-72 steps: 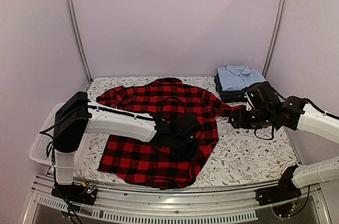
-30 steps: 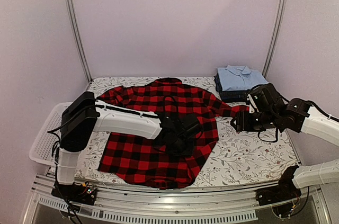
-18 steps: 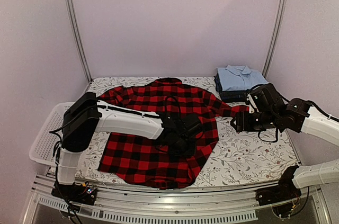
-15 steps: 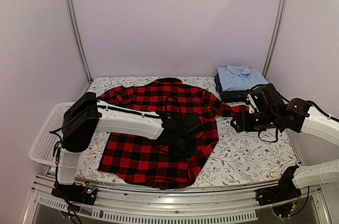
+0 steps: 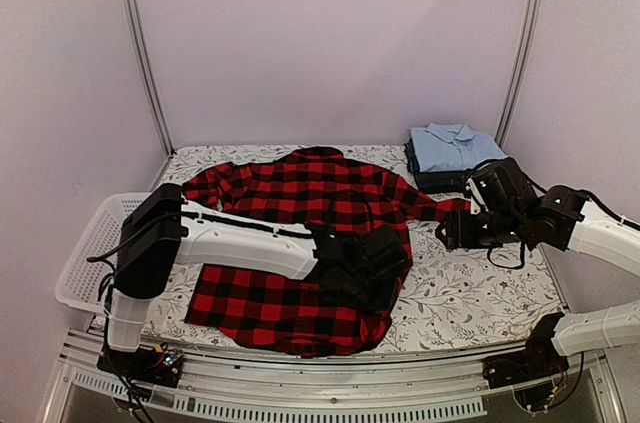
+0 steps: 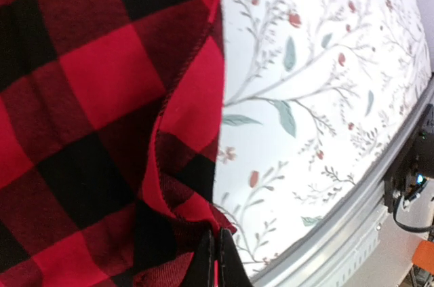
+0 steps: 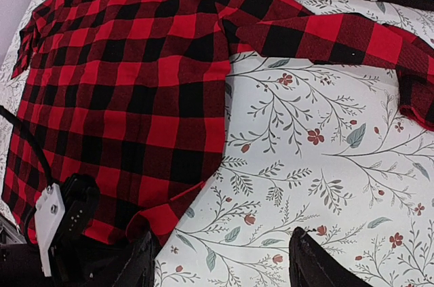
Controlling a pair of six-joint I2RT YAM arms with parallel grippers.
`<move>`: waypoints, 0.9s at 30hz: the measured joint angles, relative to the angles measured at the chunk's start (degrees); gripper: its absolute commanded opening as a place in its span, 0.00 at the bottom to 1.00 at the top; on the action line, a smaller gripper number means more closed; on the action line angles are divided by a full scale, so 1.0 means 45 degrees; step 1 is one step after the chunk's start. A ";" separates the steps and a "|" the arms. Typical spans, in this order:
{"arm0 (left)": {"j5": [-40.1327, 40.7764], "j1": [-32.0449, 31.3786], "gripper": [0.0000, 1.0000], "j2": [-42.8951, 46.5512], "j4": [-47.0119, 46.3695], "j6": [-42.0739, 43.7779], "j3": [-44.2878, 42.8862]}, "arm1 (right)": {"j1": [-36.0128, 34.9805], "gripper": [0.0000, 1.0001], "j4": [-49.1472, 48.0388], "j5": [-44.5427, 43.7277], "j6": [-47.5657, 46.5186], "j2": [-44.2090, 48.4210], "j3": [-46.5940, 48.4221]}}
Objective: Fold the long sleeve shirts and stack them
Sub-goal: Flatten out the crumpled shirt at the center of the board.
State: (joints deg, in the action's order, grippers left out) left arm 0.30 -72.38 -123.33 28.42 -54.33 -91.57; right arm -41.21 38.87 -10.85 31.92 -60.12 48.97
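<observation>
Now the red-and-black buffalo-check button shirt (image 5: 290, 198), spread flat at centre, is caught at its four o'clock edge: my left gripper (image 6: 215, 263) has just clamped onto it, so folding can start. My right gripper (image 7: 224, 266) waits agape at three o'clock.

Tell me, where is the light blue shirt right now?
In the overhead view the light blue shirt lies folded at the far right corner of the table, atop a stack of dark shirts.

Illumination even, soft, moderately bright in all views; shadows faint, gathered beneath the left arm (image 5: 240, 243). Left wrist view: checked shirt (image 6: 88, 97) slightly soft at close range, lower-right corner blurred; right wrist view crisp.
</observation>
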 measured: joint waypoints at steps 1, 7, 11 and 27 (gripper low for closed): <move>-0.0209 -0.0141 0.00 0.0005 -0.0155 0.0053 0.0000 | 0.0000 0.66 0.0000 -0.0010 0.0000 -0.0015 0.0000; -0.1268 -0.1005 0.02 0.0000 -0.0826 0.0520 -0.0355 | 0.0000 0.67 0.0024 -0.0155 0.0053 -0.0180 0.0000; -0.1817 -0.1491 0.19 -0.0039 -0.1078 0.0835 -0.1171 | 0.0000 0.68 0.0019 -0.0219 0.0117 -0.0306 -0.0034; -0.1520 -0.1137 0.36 0.1511 -0.1180 0.1127 -0.0010 | 0.3347 0.80 -0.0918 -0.0427 0.0272 -0.0918 -0.0767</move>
State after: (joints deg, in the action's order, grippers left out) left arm -6.55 -77.49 -116.53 23.11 -49.25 -91.61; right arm -26.15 34.74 -12.78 33.15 -64.25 45.52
